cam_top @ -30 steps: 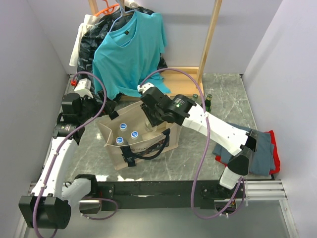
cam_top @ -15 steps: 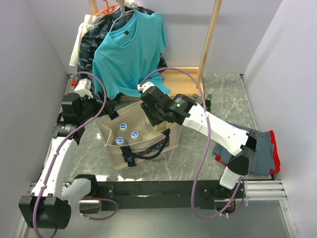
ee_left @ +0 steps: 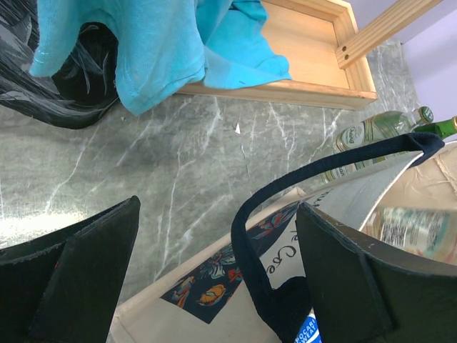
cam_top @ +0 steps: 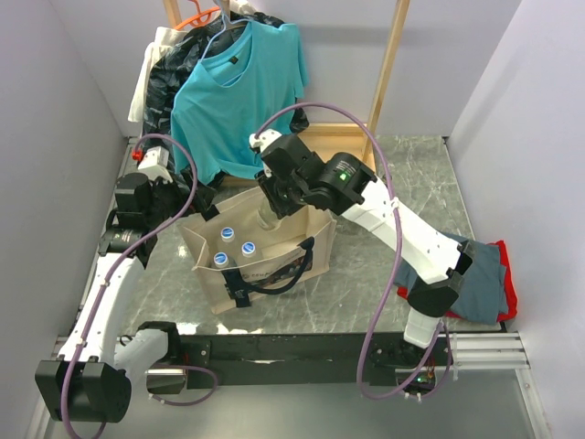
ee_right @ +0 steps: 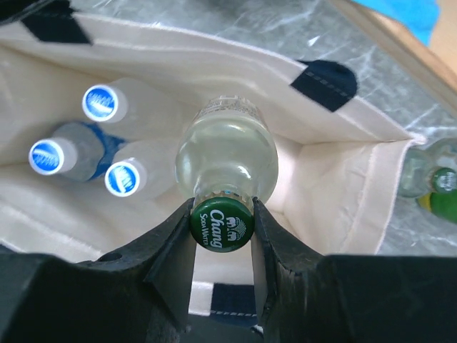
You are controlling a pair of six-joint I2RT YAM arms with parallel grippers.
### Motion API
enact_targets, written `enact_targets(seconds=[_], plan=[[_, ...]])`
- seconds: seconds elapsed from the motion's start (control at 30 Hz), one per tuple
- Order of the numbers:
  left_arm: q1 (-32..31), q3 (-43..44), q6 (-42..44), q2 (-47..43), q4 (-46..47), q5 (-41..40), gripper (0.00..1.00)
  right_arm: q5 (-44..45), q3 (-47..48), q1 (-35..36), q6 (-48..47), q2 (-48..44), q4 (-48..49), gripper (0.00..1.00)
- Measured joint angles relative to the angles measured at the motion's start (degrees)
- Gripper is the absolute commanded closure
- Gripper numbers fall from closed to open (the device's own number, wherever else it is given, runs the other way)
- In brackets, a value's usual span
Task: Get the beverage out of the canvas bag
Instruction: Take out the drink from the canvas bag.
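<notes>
Right claw (ee_right: pixel 222 230) clenches the glass bottle (ee_right: pixel 227 153) over the canvas bag (ee_right: pixel 339 171); left claw (ee_left: pixel 218 214) gapes wide.

The left pincer (ee_left: pixel 218 207) gapes wide over the canvas bag (ee_left: pixel 207 275), its black strap (ee_left: pixel 246 214) arching between the fingers. A clear bottle (ee_left: pixel 418 229) shows inside; glass bottles (ee_left: pixel 368 132) stand on the bench (ee_left: pixel 178 150) beyond.

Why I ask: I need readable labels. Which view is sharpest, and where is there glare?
Right wrist: sharpest, the green cap print reads Chang. Left wrist: glare whitens the table at lower left. Top external: evenly lit, labels too small.
</notes>
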Motion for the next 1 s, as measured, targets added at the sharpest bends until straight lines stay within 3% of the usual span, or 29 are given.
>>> enact_targets(seconds=[0.43, 1.0], plan=[[0.00, 0.00, -0.02, -0.13, 0.02, 0.15, 0.04, -4.15, 0.70, -0.50, 0.07, 0.13, -4.42, 1.00], [0.00, 0.00, 0.00, -0.13, 0.02, 0.39, 0.04, 3.08, 2.64, -1.18, 0.13, -1.14, -4.94, 1.00]])
